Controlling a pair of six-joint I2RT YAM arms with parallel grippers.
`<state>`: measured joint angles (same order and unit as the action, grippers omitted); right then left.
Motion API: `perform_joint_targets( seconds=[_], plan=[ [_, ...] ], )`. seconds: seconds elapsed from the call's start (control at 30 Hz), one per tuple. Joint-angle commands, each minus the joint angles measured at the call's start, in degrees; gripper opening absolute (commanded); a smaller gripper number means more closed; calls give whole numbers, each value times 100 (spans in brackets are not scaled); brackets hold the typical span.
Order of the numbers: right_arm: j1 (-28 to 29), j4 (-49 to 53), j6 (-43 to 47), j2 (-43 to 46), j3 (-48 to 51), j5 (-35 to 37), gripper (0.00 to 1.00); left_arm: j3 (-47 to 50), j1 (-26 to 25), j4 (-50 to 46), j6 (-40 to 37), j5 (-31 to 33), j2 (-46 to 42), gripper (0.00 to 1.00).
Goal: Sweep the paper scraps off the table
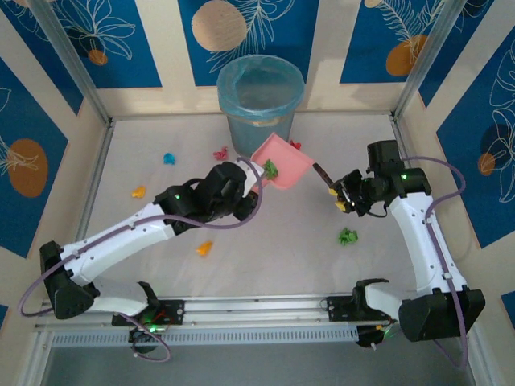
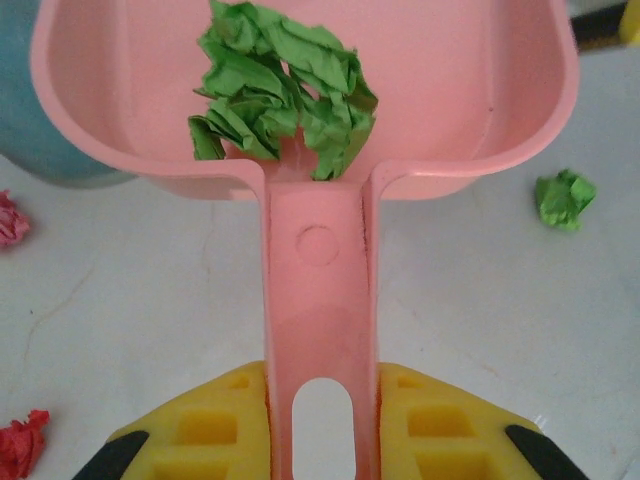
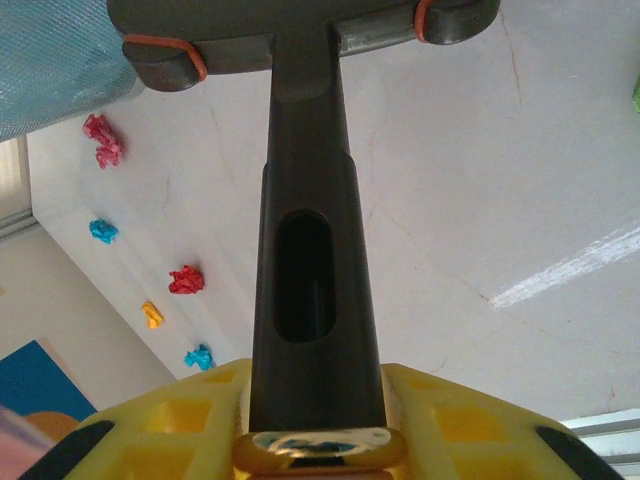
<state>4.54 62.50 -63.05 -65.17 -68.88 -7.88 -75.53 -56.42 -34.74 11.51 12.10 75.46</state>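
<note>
A: Listing item one: left gripper (image 2: 320,425), jaws clenched on the pink dustpan (image 2: 480,100) handle; a green wad (image 2: 285,95) lies in the pan.
B: Item two: right gripper (image 3: 318,430), jaws clamped on the dark brush (image 3: 310,220) handle.
A: Item three: paper scraps (image 1: 204,248) loose on the table (image 1: 298,265), orange at left and lower centre, green right of centre.

Bright, even light; soft shadows (wrist views' near edges blurred).
</note>
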Motion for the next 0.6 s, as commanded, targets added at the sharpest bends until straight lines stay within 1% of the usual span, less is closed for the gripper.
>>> perform_joint_targets(
  seconds=[0.0,0.17,0.3,0.5,0.57],
  plan=[
    [30,-114,38,21,-36,-72,0,-580,6,-370,45,50,127,0],
    [-68,-44,133,132,-22,-48,0,-1307,158,-763,-37,80,486,0],
    [-156,-19,165,288,65,-49,0,-1795,421,-912,-19,13,789,0],
    [-172,147,363,386,82,-47,0,-2503,660,-942,130,25,1203,0],
    [-173,241,551,392,16,-66,0,-2822,765,-920,246,12,1428,0]
  ],
)
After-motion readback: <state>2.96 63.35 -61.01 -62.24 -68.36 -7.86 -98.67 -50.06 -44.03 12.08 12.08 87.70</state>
